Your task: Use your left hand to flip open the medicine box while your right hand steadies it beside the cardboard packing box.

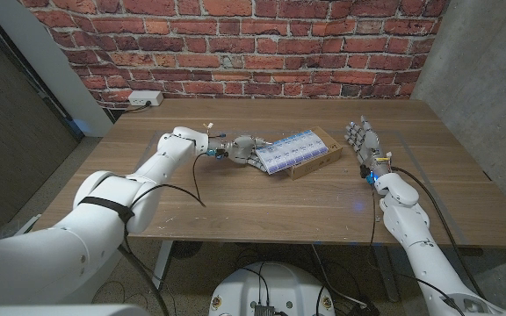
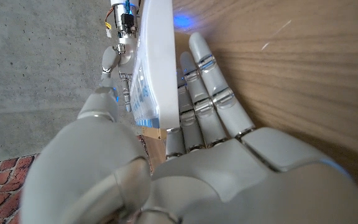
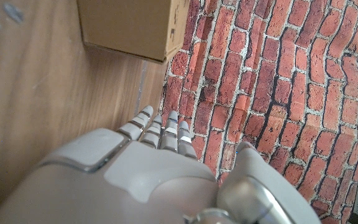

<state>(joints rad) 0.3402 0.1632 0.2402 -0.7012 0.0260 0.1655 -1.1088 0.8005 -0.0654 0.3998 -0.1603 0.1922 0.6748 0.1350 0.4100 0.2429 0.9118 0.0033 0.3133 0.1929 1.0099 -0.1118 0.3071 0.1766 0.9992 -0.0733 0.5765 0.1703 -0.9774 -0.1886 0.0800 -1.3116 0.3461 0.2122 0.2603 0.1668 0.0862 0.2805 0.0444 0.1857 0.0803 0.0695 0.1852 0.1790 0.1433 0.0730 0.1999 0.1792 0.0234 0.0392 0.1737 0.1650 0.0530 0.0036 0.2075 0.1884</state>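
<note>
Left hand (image 1: 242, 150) is at the medicine box (image 1: 294, 149), fingers slid under it and thumb over it, so it grips the box's end; the box lies mid-desk, toward the back edge, on or against the cardboard packing box (image 1: 310, 163). Right hand (image 1: 361, 139) stands open and empty, well apart toward the desk's right edge. It should probably brace the box before the left hand flips it open, or the box may slide.
</note>
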